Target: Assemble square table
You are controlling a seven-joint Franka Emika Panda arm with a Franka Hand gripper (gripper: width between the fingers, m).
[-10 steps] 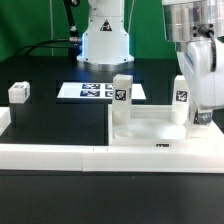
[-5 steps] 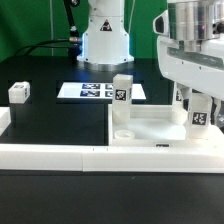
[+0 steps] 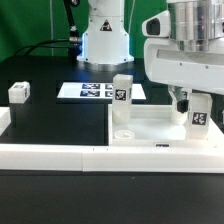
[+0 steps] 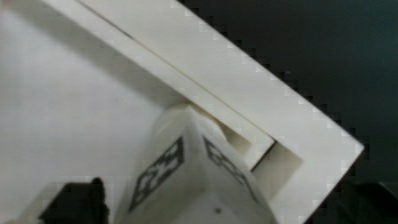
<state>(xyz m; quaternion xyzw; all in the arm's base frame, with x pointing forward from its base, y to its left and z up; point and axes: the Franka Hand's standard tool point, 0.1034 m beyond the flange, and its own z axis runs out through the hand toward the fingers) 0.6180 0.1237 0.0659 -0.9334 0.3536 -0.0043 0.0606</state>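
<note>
Four short white legs show in the exterior view. One leg stands upright on the white tabletop, near its far corner on the exterior view's left, with its black-and-white tag facing the camera. A second leg stands upright near the tabletop's edge on the exterior view's right, tag also forward, directly under the arm's big white hand. The third leg lies by itself on the black table, well apart from the others on the exterior view's left.

The tabletop lies flat on the black table, just behind the long low white wall that runs along the front. Beyond it, the marker board lies flat in front of the robot's base.

The gripper hangs over the second leg, with a dark finger showing just beside the leg's upper end. In the wrist view that leg fills the foreground, two tagged faces showing, standing on the white slab close to its edge, with a dark fingertip on each side of it. The fingers are spread wide and do not grip the leg.
</note>
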